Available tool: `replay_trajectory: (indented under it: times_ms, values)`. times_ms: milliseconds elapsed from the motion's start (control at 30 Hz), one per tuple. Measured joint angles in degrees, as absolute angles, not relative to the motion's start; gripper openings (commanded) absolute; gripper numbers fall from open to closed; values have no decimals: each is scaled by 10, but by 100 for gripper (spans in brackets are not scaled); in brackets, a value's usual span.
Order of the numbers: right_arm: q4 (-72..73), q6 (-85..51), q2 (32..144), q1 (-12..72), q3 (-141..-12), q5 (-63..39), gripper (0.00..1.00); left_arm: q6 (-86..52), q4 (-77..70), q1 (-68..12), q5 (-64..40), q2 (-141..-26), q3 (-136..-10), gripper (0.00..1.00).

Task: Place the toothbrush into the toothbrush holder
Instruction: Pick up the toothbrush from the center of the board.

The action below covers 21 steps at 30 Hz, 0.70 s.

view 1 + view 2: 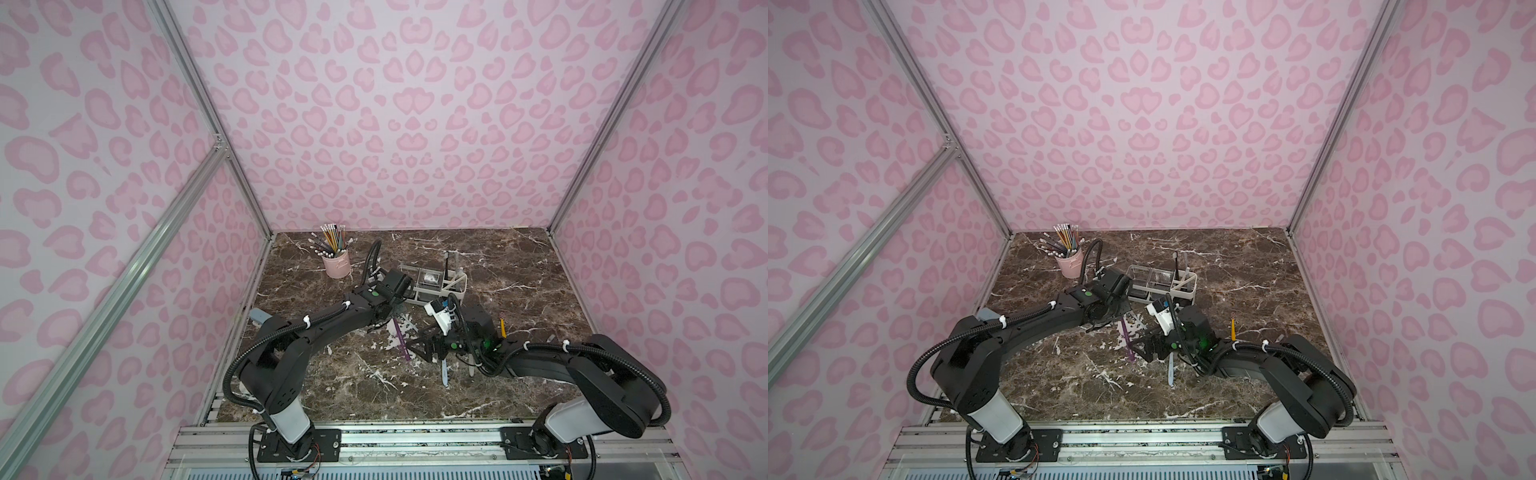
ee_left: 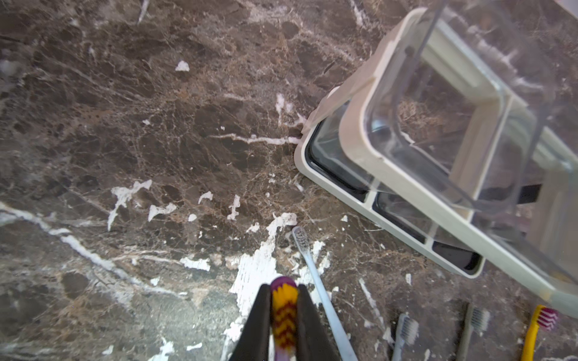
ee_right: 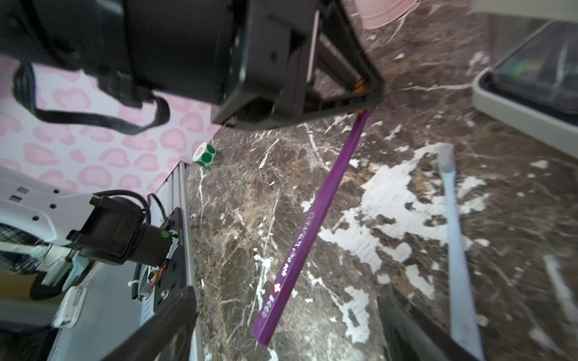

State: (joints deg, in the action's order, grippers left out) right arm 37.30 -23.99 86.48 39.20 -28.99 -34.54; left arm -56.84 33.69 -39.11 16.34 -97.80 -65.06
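Observation:
A purple toothbrush (image 1: 401,338) (image 3: 312,218) hangs slanted above the marble table. My left gripper (image 2: 283,289) is shut on its yellow-and-maroon bristle head (image 2: 284,309). My right gripper (image 3: 287,315) is open, its jaws standing wide on either side of the handle's free end without touching it. In both top views the two grippers meet near the table's middle, the right gripper (image 1: 419,347) just in front of the left. The white toothbrush holder (image 1: 457,286) (image 1: 1187,286) (image 2: 391,165) stands just behind them, with two toothbrushes (image 1: 446,259) upright in its slotted end.
A light blue toothbrush (image 1: 444,372) (image 2: 322,290) lies on the table under the right gripper. Two grey toothbrushes (image 2: 405,331) and a yellow one (image 2: 538,328) (image 1: 503,326) lie nearby. A pink pencil cup (image 1: 336,264) stands at the back left. A green-dot sticker roll (image 3: 205,153) sits by the left wall.

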Motion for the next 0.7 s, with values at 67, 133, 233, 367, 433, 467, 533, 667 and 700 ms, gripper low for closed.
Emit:
replay_trajectory:
  times_ms: [67, 133, 233, 367, 433, 467, 533, 667, 700]
  values:
    - [369, -240, 875, 397, -296, -356, 88, -567, 340, -392, 170, -972, -655, 6]
    - [372, -240, 885, 399, -302, -363, 86, -564, 341, -394, 175, -967, -658, 6]
    - [371, -240, 898, 401, -307, -374, 81, -563, 342, -398, 178, -960, -660, 6]
    - [371, -243, 910, 401, -314, -383, 72, -563, 346, -402, 183, -952, -660, 6]
    - [371, -245, 915, 402, -318, -389, 66, -563, 349, -404, 184, -948, -660, 6]
    - [372, -246, 917, 402, -319, -390, 64, -563, 349, -405, 185, -946, -660, 6]
    - [371, -247, 921, 402, -322, -393, 60, -563, 350, -407, 187, -944, -660, 6]
    - [370, -247, 928, 402, -326, -401, 52, -563, 350, -411, 189, -942, -660, 6]
    - [372, -249, 929, 402, -326, -402, 51, -563, 350, -411, 189, -942, -660, 6]
